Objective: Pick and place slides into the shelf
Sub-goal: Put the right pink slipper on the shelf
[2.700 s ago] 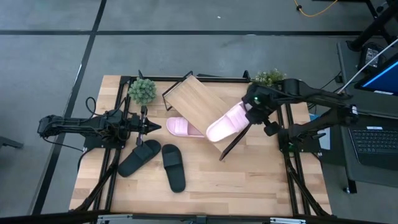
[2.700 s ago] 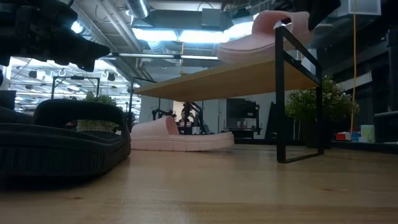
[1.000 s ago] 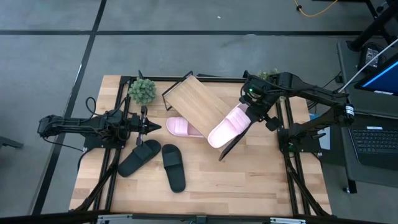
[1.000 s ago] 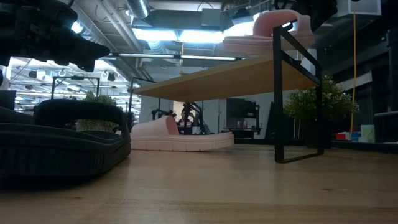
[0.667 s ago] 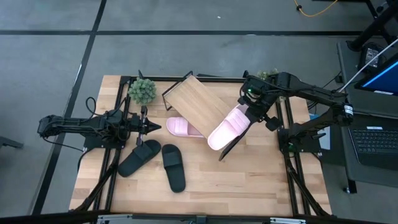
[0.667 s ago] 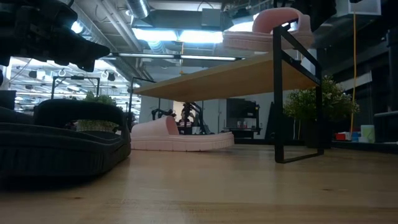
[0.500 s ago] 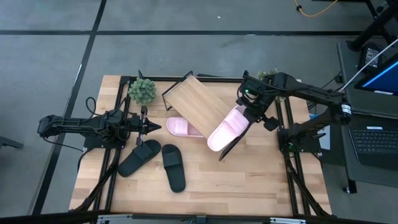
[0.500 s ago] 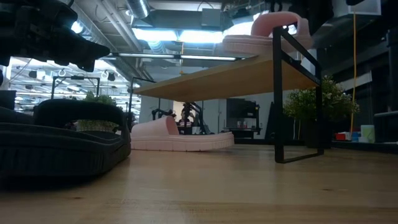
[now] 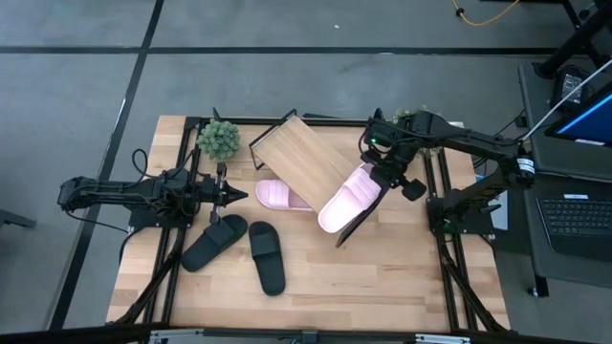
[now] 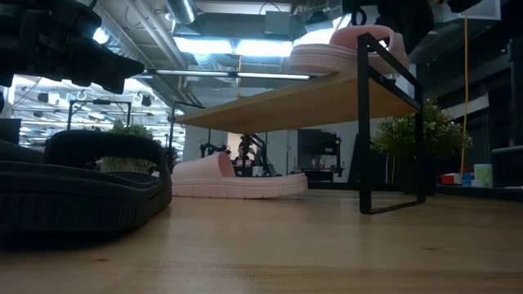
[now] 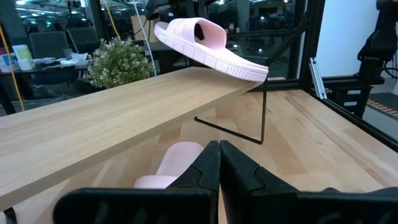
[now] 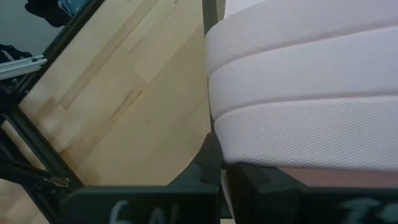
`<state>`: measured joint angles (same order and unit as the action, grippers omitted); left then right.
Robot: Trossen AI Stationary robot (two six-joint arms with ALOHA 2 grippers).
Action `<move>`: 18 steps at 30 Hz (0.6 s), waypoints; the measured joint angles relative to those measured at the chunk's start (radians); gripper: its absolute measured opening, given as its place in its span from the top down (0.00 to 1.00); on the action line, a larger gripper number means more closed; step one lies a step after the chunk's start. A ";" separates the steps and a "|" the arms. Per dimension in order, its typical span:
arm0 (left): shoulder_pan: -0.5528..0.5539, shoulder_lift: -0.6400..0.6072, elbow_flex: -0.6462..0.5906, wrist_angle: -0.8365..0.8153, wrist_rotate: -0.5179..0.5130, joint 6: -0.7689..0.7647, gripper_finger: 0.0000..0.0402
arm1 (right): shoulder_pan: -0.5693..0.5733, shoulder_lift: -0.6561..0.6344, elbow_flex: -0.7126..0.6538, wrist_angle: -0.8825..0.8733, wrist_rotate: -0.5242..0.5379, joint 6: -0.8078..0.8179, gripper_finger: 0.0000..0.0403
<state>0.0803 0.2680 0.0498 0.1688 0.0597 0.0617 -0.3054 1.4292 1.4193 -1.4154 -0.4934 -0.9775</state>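
Note:
The shelf [image 9: 292, 158] is a light wood board on a black frame, standing slantwise at the table's far middle. A pale pink slide [image 9: 344, 199] lies tilted over its right end, with my right gripper [image 9: 375, 177] shut on it. The second pink slide [image 9: 273, 196] lies on the table, partly under the board. Two black slides [image 9: 215, 241] [image 9: 268, 258] lie flat near the table's left front. My left gripper [image 9: 239, 194] waits shut and level at the table's left, touching nothing. My right gripper pinches the pink slide's ribbed strap [image 12: 261, 149] at its edge between its two fingers, slanting down from the far right. The slide is tilted: the strap end is raised, and the other end [image 11: 252, 70] rests at the board's right end.
Two small potted plants [image 9: 219, 139] [image 9: 413, 118] stand at the far edge, one on each side of the shelf. The shelf's black frame leg [image 10: 364, 131] stands at its right end. A laptop [image 9: 574, 215] sits beyond the table's right edge. Bare tabletop lies at the near right.
My right gripper has sunk a little, still shut on the pink slide. The slide has come lower over the shelf's right end and slid slightly along the board.

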 joint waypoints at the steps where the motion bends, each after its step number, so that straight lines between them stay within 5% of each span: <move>1: 0.000 0.000 0.000 0.000 0.000 0.000 1.00 | 0.000 0.000 0.000 -0.004 0.000 0.000 0.98; 18: 0.000 0.000 0.000 0.000 0.000 0.000 1.00 | 0.000 0.000 0.000 -0.011 0.007 0.071 0.95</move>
<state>0.0803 0.2680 0.0498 0.1688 0.0597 0.0620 -0.3058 1.4296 1.4193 -1.4262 -0.4869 -0.9068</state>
